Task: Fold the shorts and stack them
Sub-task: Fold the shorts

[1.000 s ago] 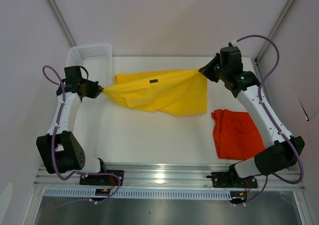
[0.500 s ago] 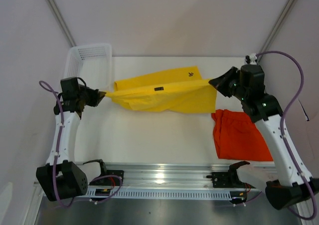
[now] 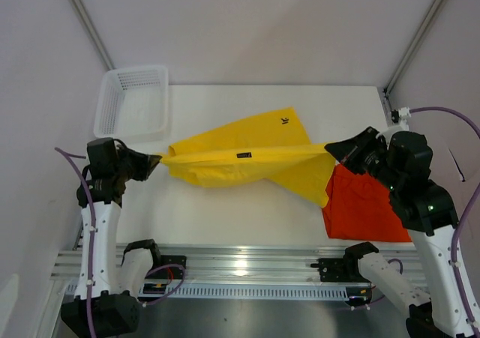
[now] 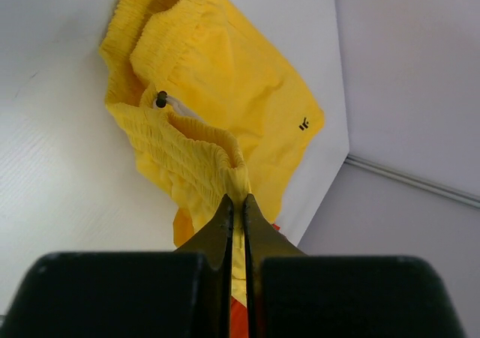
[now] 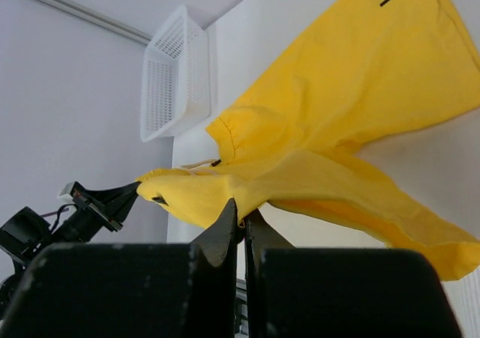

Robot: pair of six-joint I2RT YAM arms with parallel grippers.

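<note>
The yellow shorts (image 3: 247,158) hang stretched between both grippers above the table, waistband toward the left, black logo (image 3: 286,117) at the far leg. My left gripper (image 3: 155,161) is shut on the elastic waistband's left end (image 4: 225,162). My right gripper (image 3: 330,149) is shut on the right end (image 5: 300,166). The lower leg droops onto the table and over the edge of the orange-red shorts (image 3: 364,207), which lie flat at the right front.
A white mesh basket (image 3: 133,102) stands at the back left corner; it also shows in the right wrist view (image 5: 174,76). The aluminium rail (image 3: 247,259) runs along the table's near edge.
Both grippers have pulled the yellow shorts toward the near side of the table. The far leg with the logo has come to lie flat. The right gripper now hovers over the orange-red shorts' corner.
</note>
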